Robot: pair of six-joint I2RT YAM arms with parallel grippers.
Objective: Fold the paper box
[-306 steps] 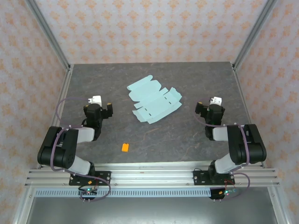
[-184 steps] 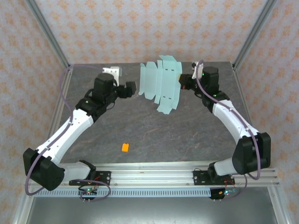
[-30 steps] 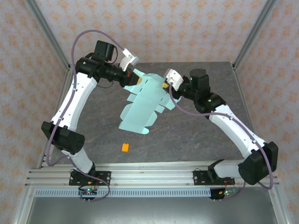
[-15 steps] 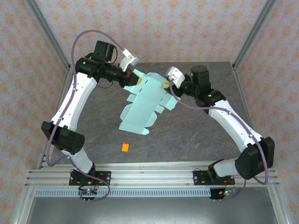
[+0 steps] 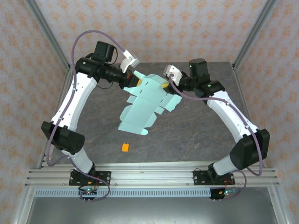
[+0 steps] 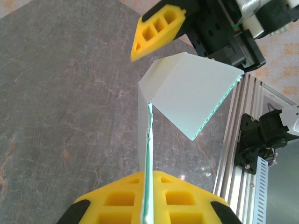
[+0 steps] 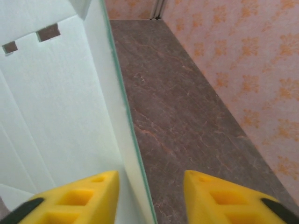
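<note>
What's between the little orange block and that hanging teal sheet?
Nothing. In the top view, bare grey tabletop separates the orange block from the paper box hanging above.

The left claw [image 5: 136, 80] pinches the top corner of the paper box [image 5: 142, 109], a flat mint-green sheet with flaps that hangs tilted above the table, spreading from both claws toward the arm bases. The right claw [image 5: 165, 86] meets the sheet's upper edge, just across from the left claw; it is still closing and does not grip yet. Well clear of both claws, nearer the bases, a small orange block [image 5: 125, 147] lies on the grey table [image 5: 196, 135].
</note>
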